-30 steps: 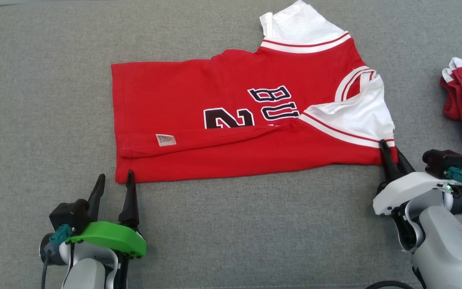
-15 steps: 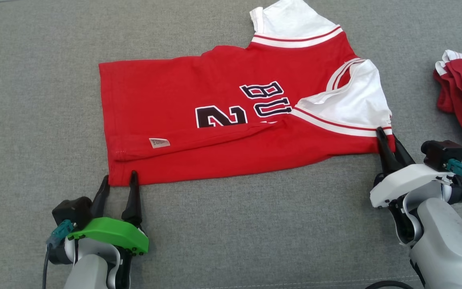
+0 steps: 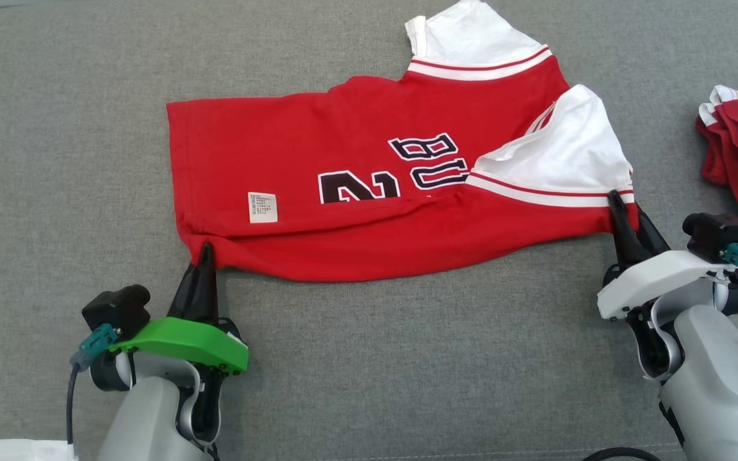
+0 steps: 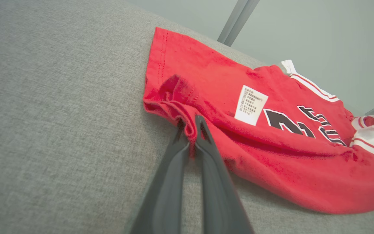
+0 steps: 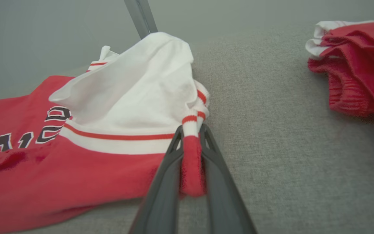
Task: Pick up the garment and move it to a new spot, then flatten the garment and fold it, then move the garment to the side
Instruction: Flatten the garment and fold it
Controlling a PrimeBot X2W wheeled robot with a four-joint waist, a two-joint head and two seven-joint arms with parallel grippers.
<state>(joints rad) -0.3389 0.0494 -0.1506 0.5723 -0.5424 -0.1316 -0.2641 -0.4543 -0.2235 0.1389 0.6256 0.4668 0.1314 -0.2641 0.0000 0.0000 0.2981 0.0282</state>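
Hem and shoulder of jersey pinched on grey upholstered surface.

At the near left corner, the left gripper is clenched on the bunched hem, and the left wrist view shows its two dark fingers pressed together with a fold of red cloth between them. A white care label lies on the red cloth just beyond that corner. The right gripper grasps the near right corner, where the red-striped white sleeve meets the red body. In the right wrist view a roll of cloth is squeezed between its fingers. The jersey lies spread sideways across the middle of the surface, its near long edge folded over, and the fold and sleeve partly cover its dark lettering. A second, crumpled red-and-white garment sits well apart at the right edge.
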